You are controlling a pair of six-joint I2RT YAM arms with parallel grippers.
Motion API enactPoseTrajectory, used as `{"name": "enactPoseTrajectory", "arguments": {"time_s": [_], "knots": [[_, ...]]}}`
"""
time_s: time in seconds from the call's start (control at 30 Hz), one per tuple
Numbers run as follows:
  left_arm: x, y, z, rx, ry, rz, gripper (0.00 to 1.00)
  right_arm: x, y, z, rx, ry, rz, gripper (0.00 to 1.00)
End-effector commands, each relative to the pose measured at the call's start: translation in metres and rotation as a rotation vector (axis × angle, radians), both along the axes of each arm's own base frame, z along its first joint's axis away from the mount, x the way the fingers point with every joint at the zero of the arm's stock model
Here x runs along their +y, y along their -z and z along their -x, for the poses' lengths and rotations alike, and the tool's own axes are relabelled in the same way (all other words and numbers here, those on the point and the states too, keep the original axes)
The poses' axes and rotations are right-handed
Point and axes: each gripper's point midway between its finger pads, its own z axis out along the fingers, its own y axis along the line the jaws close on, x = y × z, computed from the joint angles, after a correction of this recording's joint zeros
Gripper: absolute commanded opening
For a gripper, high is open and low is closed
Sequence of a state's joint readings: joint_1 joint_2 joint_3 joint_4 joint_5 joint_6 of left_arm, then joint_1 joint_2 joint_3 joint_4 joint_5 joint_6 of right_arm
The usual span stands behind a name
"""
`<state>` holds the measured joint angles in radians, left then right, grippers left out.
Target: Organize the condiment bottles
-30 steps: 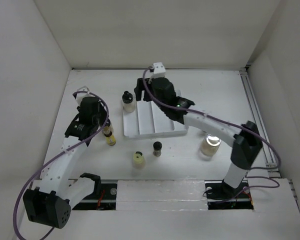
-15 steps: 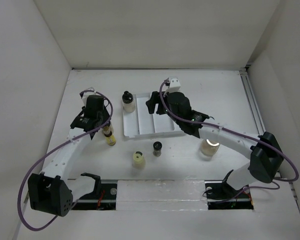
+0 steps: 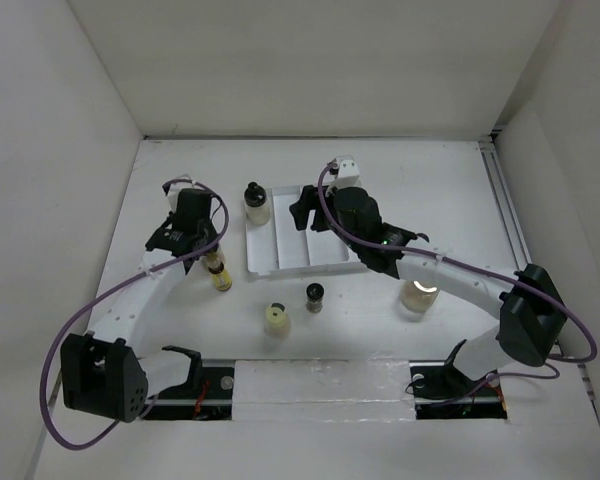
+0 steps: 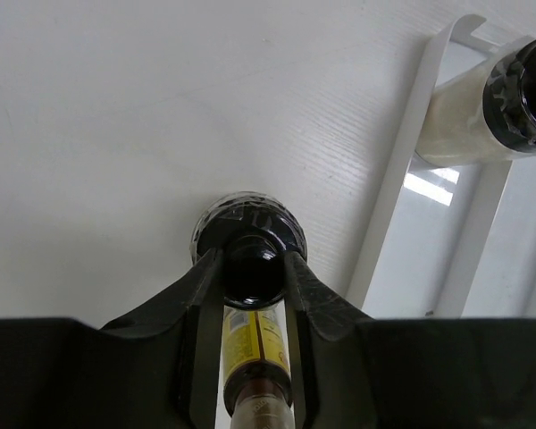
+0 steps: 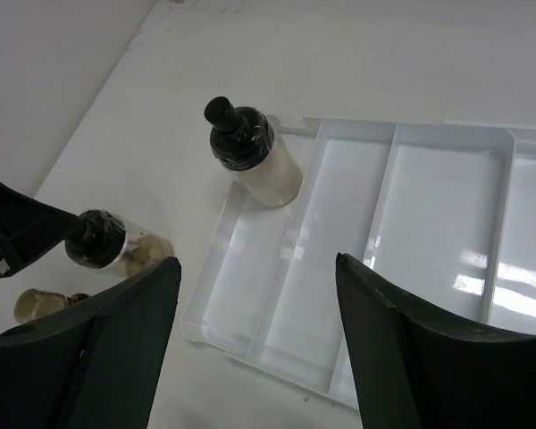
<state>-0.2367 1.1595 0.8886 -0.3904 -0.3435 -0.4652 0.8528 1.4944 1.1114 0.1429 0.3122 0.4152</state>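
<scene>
Black-capped bottle (image 4: 248, 229) is gripped in my left jaws near the surface's left edge; right jaws gape over the tray (image 5: 438, 206). Next, I reckon, let go of it.

We are seeing white arms (image 3: 130, 305) with black joints (image 3: 528, 318), purple cables (image 3: 55, 350) looping along them, and black fingers (image 4: 188, 295).

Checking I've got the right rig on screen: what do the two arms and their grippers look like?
The left arm and right arm both have white links with black joint housings, and a loose purple cable runs along each. The left gripper and right gripper each have two matte black fingers, broad at the base and tapering to the tip.
</scene>
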Motion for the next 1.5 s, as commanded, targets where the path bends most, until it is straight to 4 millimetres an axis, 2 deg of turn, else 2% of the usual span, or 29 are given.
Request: {"name": "enactPoseTrajectory", "arguments": {"time_s": [0.0,0.17,0.23,0.27,0.33,0.4,0.43,0.47,0.53,0.57,0.67,0.73,0.97,1.03,1.33,1.47], "knots": [[0.005,-0.017,-0.008,-0.038,-0.025,-0.03,0.12,0.004,-0.027,0.001,-0.056,-0.003,-0.073,0.76],[0.021,-0.06,-0.008,-0.168,-0.121,-0.028,0.06,0.002,-0.031,0.001,-0.068,0.004,-0.071,0.76],[0.022,-0.097,-0.011,-0.301,-0.14,0.015,0.06,0.004,-0.031,0.003,-0.065,-0.015,-0.073,0.76],[0.021,-0.107,-0.011,-0.339,-0.141,0.027,0.06,0.006,-0.026,0.002,-0.058,-0.015,-0.065,0.76],[0.019,-0.147,-0.013,-0.462,-0.136,0.072,0.06,0.009,-0.021,0.002,-0.05,-0.026,-0.059,0.76],[0.017,-0.165,-0.015,-0.503,-0.128,0.091,0.06,0.009,-0.021,0.002,-0.05,-0.026,-0.059,0.76],[0.014,-0.183,-0.016,-0.539,-0.114,0.111,0.06,0.009,-0.021,0.002,-0.05,-0.026,-0.059,0.76],[0.008,-0.185,-0.018,-0.53,-0.078,0.121,0.06,0.008,-0.016,0.003,-0.043,-0.026,-0.051,0.76],[-0.003,-0.188,-0.022,-0.519,-0.03,0.148,0.06,0.005,-0.02,0.003,-0.051,-0.015,-0.057,0.76],[-0.014,-0.184,-0.025,-0.495,0.022,0.175,0.06,0.003,-0.021,0.002,-0.053,-0.005,-0.056,0.76],[-0.028,-0.174,-0.027,-0.46,0.082,0.206,0.06,0.001,-0.025,0.002,-0.06,0.004,-0.062,0.76],[-0.044,-0.165,-0.03,-0.43,0.143,0.235,0.06,-0.001,-0.025,0.0,-0.066,0.012,-0.053,0.76],[-0.077,-0.124,-0.036,-0.336,0.278,0.327,0.06,-0.004,-0.029,0.003,-0.072,0.012,-0.06,0.76],[-0.089,-0.112,-0.038,-0.306,0.327,0.36,0.06,-0.004,-0.024,0.004,-0.066,0.012,-0.053,0.76],[-0.096,-0.072,-0.05,-0.205,0.354,0.345,0.08,-0.014,-0.019,-0.001,-0.062,0.039,-0.044,0.76],[-0.092,-0.065,-0.054,-0.189,0.342,0.309,0.08,-0.014,-0.019,-0.001,-0.062,0.039,-0.044,0.76]]}}
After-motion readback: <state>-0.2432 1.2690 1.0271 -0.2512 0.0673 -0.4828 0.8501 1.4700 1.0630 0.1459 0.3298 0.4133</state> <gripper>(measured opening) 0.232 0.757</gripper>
